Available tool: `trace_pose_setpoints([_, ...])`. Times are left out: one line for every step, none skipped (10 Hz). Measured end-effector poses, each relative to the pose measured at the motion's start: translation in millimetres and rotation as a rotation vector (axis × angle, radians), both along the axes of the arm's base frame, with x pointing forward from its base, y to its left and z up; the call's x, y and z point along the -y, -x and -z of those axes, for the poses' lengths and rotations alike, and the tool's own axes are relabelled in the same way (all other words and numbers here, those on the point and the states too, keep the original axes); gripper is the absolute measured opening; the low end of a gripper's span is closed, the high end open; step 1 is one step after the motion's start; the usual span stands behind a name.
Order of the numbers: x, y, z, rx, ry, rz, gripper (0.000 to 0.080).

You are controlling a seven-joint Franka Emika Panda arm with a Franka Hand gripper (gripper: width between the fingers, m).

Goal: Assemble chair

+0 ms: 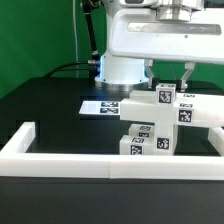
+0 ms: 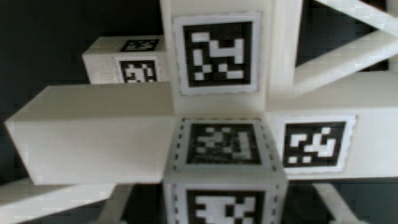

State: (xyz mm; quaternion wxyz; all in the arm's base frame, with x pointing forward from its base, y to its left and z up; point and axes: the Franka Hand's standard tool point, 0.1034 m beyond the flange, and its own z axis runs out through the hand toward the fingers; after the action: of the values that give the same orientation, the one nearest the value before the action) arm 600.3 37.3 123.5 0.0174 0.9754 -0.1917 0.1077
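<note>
Green cloth (image 1: 40, 30) hangs behind a black tabletop (image 1: 50, 115), and you can see a low white border wall (image 1: 60, 158) boxing in its near edge and its side at the exterior view's left. Farther back, a thin flat white marker board (image 1: 103, 105) lies on the tabletop in front of the base of the white robot arm (image 1: 125, 55).

Your task's thing, the partly joined white blocky plastic chair (image 1: 150, 125), stands on the tabletop toward the exterior view's right, just behind the front run of the wall and near the marker board. Black-and-white square tags (image 1: 185, 115) sit on several of its faces. A short upright white post (image 1: 165, 96) rises at its top, above a broad white slab (image 1: 205, 118) that runs off toward the exterior view's right.

The dark fingers (image 1: 150, 72) hang from the arm's wide white head right over that post, one on each side, with a gap between them. You cannot tell from either view whether they press on the post or only straddle its top.

In the wrist view you look closely at the post (image 2: 217, 50), with a large tag on its face. The slab (image 2: 107, 120) crosses behind it and shows one more tag, to the right of the post. Slanted white bars (image 2: 347, 65) lie beyond it, and a smaller tagged white block (image 2: 134, 62) sits behind
</note>
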Motion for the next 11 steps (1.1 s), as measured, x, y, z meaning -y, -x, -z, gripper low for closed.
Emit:
trace_pose_setpoints([0.0,0.1,0.1,0.0,0.0,0.001,0.0387])
trace_pose_setpoints([-0.1,0.1,-0.2,0.0,0.0,0.0,0.0387])
trace_pose_setpoints([-0.7,0.3,-2.5,0.002,-0.003,-0.005,0.0526])
trace_pose_setpoints([-0.8,2.6,-6.9,0.005,-0.009,-0.007,0.0617])
trace_pose_setpoints([-1.5,7.4,-11.1,0.006,-0.019,-0.008,0.0617])
trace_pose_setpoints([-4.7,17.2,-14.0,-0.003,-0.032,-0.008,0.0643])
trace_pose_setpoints([-2.3,19.2,-25.5,-0.005,-0.05,0.003,0.0643])
trace_pose_setpoints([-1.6,22.3,-32.3,0.001,-0.063,0.013,0.0649])
trace_pose_setpoints([-1.9,24.9,-33.8,0.002,-0.068,0.015,0.0649])
trace_pose_setpoints([-1.4,24.8,-31.9,0.0,-0.065,0.015,0.0649])
trace_pose_setpoints([-1.4,24.8,-31.8,-0.001,-0.065,0.015,0.0649])
